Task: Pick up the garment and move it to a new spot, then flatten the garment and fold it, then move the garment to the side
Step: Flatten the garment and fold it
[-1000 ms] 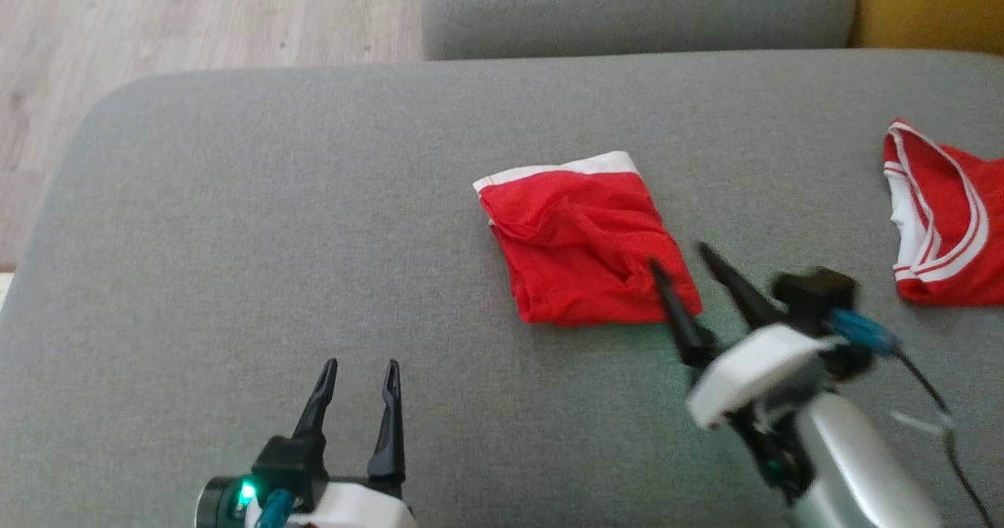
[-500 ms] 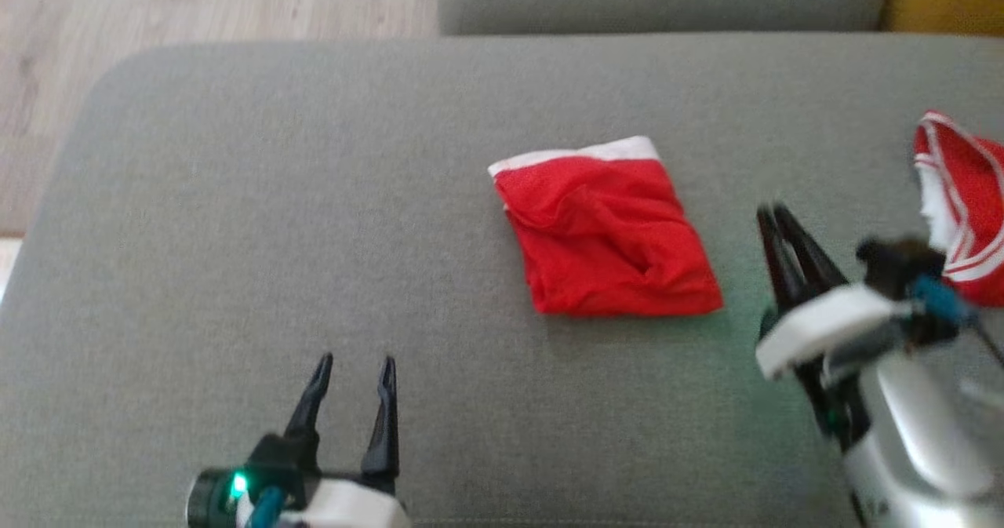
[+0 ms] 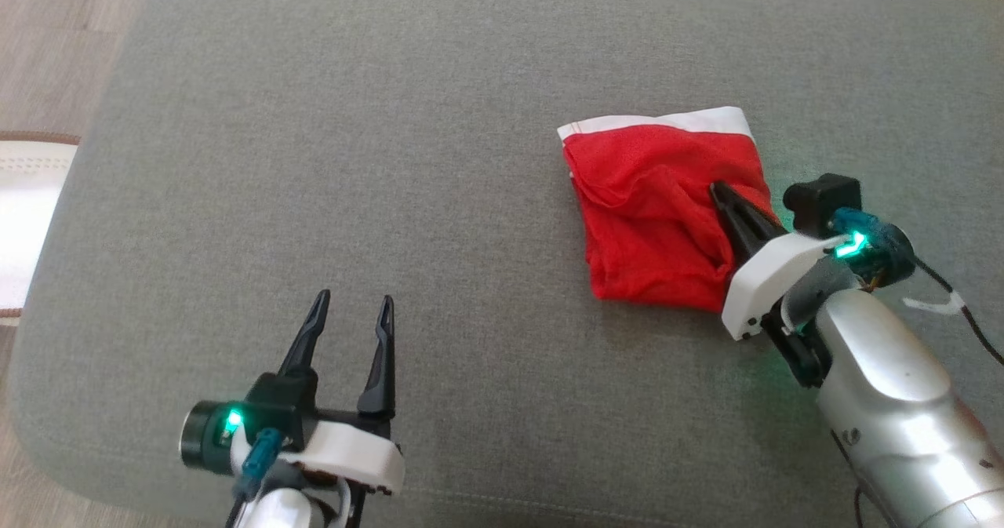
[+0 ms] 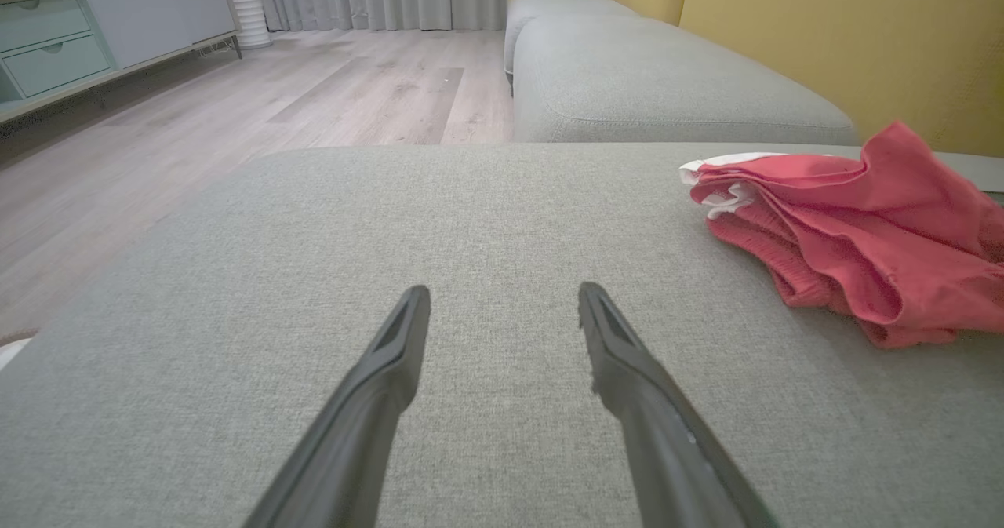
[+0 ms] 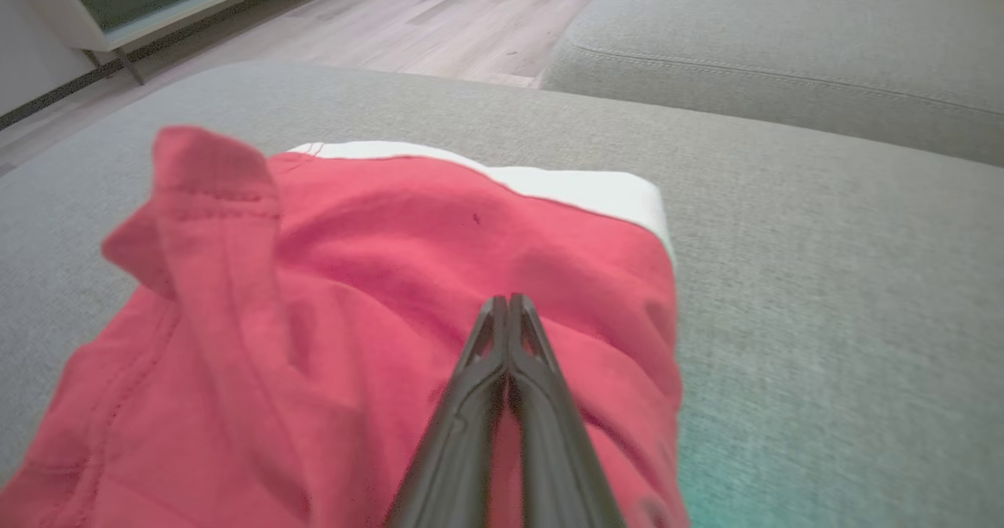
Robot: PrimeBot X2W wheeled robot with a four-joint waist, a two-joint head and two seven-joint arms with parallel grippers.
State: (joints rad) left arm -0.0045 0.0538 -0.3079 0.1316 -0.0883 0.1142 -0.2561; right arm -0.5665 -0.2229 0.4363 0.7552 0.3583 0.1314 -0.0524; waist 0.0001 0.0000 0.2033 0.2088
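I see the red mesh garment with a white waistband (image 3: 659, 222) lying on the grey woven-fabric sofa seat (image 3: 353, 120), right of centre in the head view. It is folded into a rough square, with the white band along the far edge. The top layer is creased, and one part stands up in a loose ridge. My right gripper (image 3: 718, 191) is clenched, fingers pressed together, tips on the red cloth near its right side. I cannot tell whether any fabric is caught between them. My left gripper (image 3: 354, 300) is released, fingers spread over bare seat, well apart from the garment.
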